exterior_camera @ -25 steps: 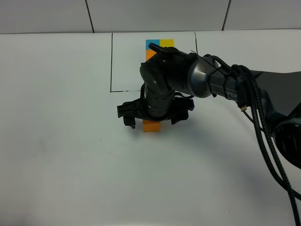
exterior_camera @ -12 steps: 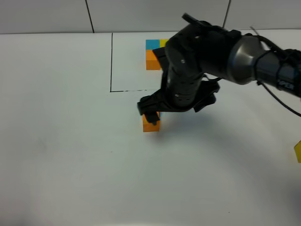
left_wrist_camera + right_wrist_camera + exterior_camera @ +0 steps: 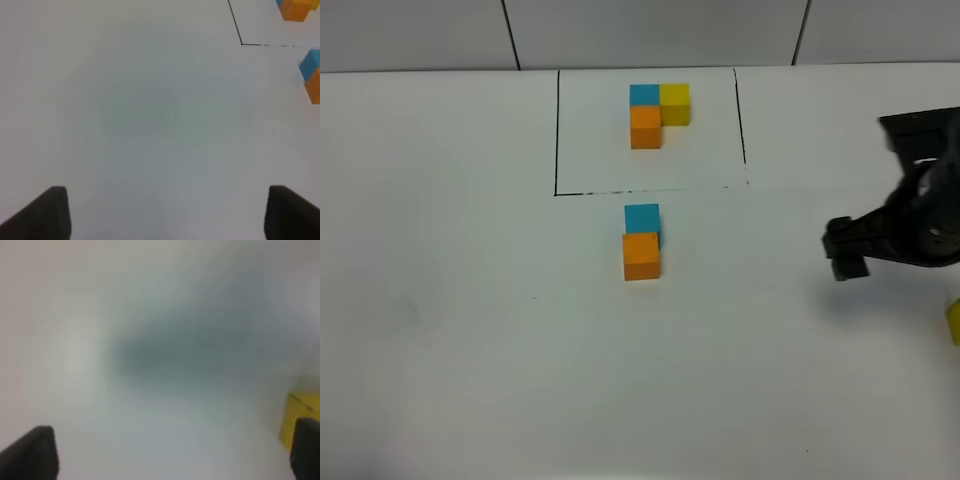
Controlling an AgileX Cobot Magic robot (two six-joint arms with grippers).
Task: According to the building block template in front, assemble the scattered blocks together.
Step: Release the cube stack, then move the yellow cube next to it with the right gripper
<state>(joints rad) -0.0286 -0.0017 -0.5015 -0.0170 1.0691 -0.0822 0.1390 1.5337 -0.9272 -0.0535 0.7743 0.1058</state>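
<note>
Now L pincer (image 3: 170, 212) open, R pincer (image 3: 169, 450) open; blue cube (image 3: 642, 217) touching orange cube (image 3: 641, 256).

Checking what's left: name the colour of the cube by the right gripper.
Yellow; the cube shows best in the right wrist view.

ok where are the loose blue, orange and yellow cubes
loose blue cube (image 3: 642, 217): exterior high view, top face
loose orange cube (image 3: 641, 247): exterior high view, top face
loose yellow cube (image 3: 300, 407): right wrist view, visible face
</note>
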